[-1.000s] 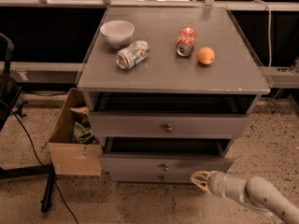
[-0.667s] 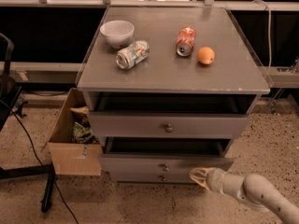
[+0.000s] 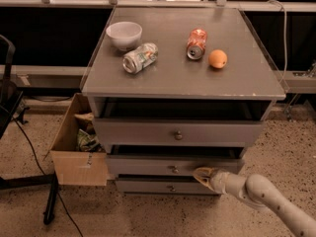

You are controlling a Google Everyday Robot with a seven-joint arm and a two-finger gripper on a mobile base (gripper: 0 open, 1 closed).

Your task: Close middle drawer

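Observation:
The grey cabinet (image 3: 148, 83) has three drawers, all pulled out a little. The middle drawer (image 3: 143, 166) is a shallow grey panel with a small round knob (image 3: 174, 170) at centre, and a dark gap shows above it. The top drawer (image 3: 138, 131) is out the farthest. My gripper (image 3: 201, 174) comes in from the lower right on a white arm (image 3: 256, 194). Its tip is at the right part of the middle drawer's front, right of the knob, and looks to be touching it.
On the cabinet top are a white bowl (image 3: 124, 34), a crushed silver can (image 3: 140, 58), a red can (image 3: 196, 44) on its side and an orange (image 3: 217, 59). An open cardboard box (image 3: 74, 157) stands left of the cabinet. A dark chair base (image 3: 29, 181) is at far left.
My gripper has moved in toward the cabinet and to the left, from the floor side of the bottom drawer to the middle drawer's front. The middle drawer has been pushed in partway.

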